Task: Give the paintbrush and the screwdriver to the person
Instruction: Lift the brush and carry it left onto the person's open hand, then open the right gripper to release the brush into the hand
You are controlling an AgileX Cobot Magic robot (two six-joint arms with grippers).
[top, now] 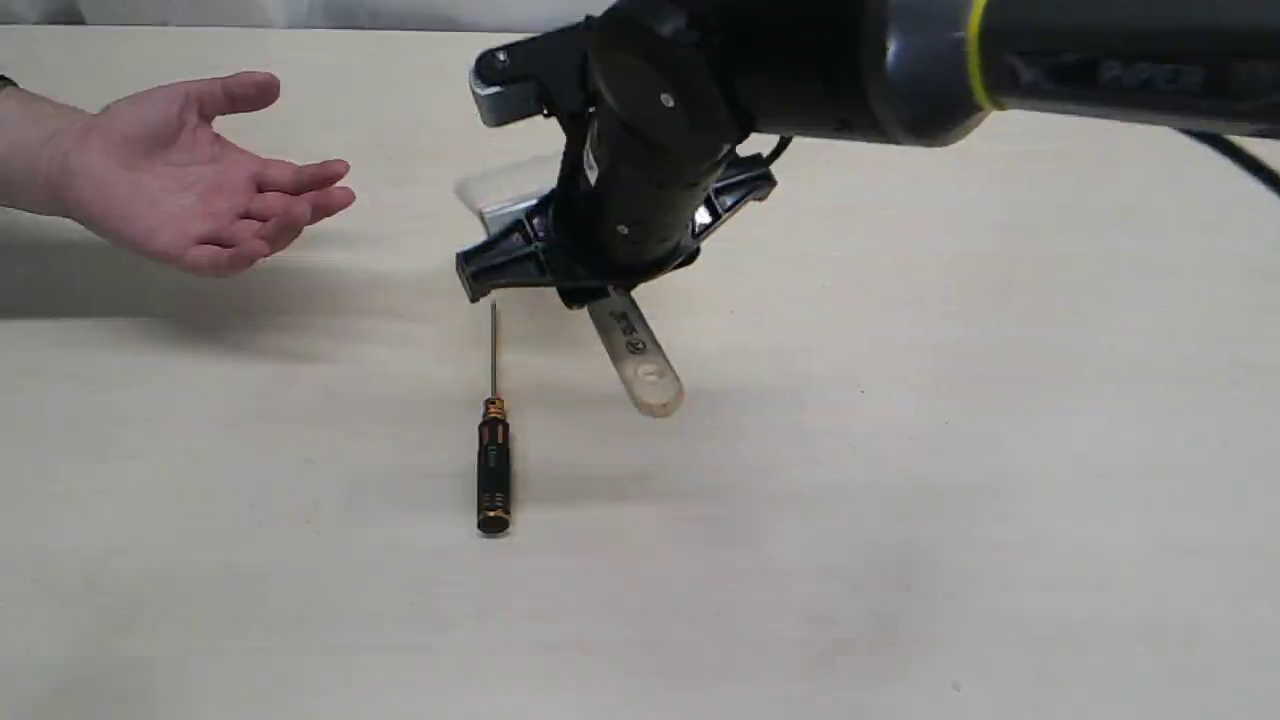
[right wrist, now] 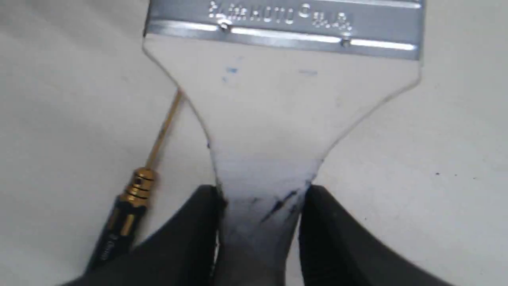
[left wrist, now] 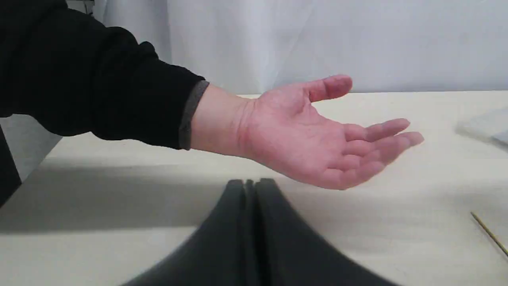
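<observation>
Your right tool is clamping the paintbrush at the neck of its handle, with the arm reaching in from the right over the worktop. The screwdriver is lying just left of the brush. The person's hand is hovering open-palmed at far left. Your left tool is sitting with jaws together, facing that hand

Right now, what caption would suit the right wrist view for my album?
Right gripper clamps the paintbrush by its handle, the screwdriver lying beside it.
</observation>
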